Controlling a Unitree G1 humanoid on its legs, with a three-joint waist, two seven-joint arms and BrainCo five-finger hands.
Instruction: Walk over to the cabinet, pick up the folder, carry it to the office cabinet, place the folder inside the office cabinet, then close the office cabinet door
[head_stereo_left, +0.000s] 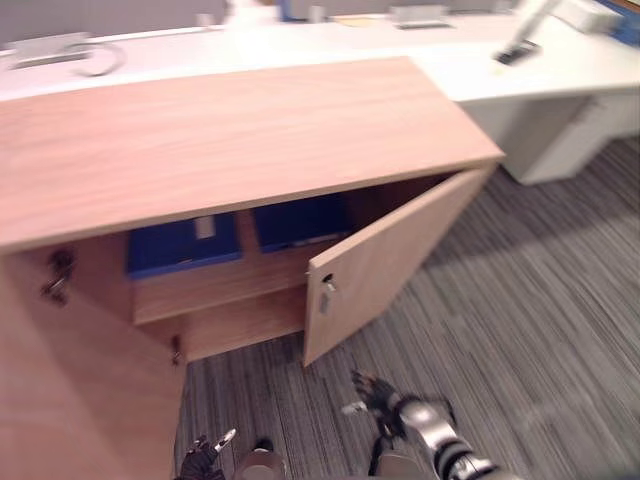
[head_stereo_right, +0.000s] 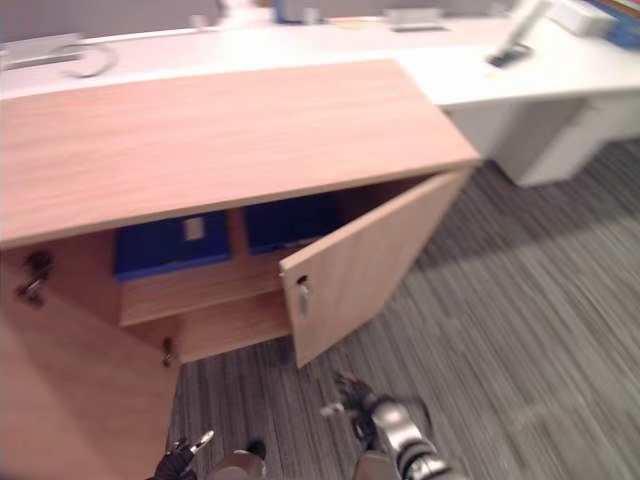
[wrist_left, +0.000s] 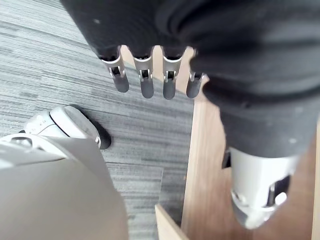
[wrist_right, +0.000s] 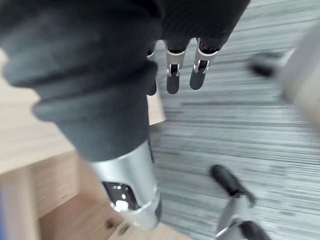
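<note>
Two flat blue folders (head_stereo_left: 185, 245) lie on the shelf inside the low light-wood office cabinet (head_stereo_left: 230, 130) — placing looks done. The left hand (wrist_left: 146, 85) and right hand (head_stereo_left: 378, 395) hang near the floor, fingers straight, empty. Next — turn and step toward the wide-open left wooden door.

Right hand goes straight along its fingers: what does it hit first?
Likely the grey carpet: the right hand aims its fingers at bare floor in its wrist view. The open cabinet door lies close beside that line; depth is unclear.
</note>
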